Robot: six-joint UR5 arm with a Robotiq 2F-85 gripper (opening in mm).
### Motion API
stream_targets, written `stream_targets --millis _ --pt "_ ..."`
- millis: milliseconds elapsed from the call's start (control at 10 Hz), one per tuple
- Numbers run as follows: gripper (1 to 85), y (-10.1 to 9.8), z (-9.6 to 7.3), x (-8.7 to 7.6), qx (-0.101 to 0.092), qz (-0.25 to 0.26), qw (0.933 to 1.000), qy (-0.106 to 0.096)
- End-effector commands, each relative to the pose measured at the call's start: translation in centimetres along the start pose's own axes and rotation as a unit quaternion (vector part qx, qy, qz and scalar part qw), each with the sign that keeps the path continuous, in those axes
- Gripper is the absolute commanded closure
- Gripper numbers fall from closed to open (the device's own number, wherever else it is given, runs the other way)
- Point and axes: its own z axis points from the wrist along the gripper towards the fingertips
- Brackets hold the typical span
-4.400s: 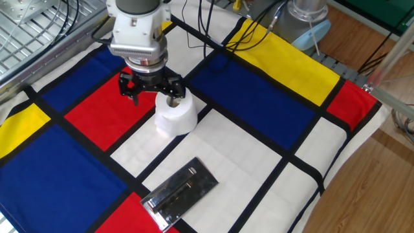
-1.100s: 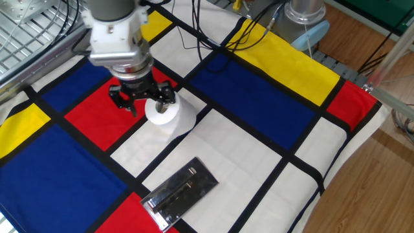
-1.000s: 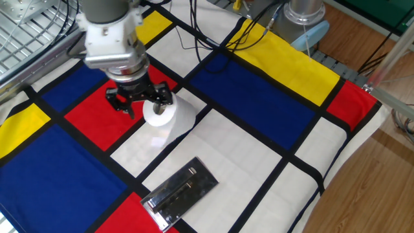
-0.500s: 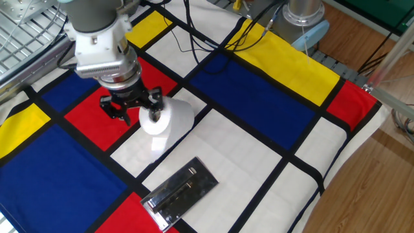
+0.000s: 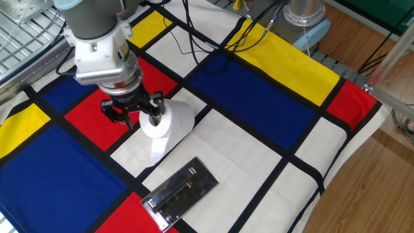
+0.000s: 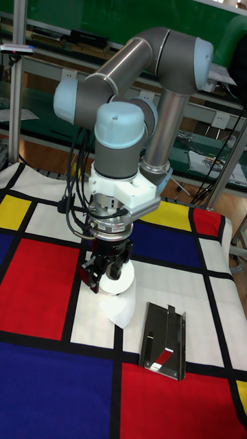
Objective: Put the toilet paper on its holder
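Table [image 5: 259,155] has a red, blue, yellow and white checked cloth. The tool [image 5: 152,117] is open at the toilet paper [image 5: 169,122], one finger in the core, roll lying on its side, loose sheet on the cloth. The chrome holder [image 5: 180,191] lies flat by the near edge.
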Motion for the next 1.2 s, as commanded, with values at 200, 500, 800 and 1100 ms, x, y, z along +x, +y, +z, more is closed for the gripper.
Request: stream_targets --millis 200,500,800,1100 --pt "84.7 0.4 -0.9 -0.7 0.031 0.046 0.998 0.029" --pt "84.7 1.0 -0.8 -0.5 0.022 0.049 0.9978 0.037" --pt "84.7 0.8 -0.2 -0.4 0.011 0.037 0.9984 0.041" --pt "84.7 0.2 1.4 -1.5 -0.001 -0.007 0.9996 0.027"
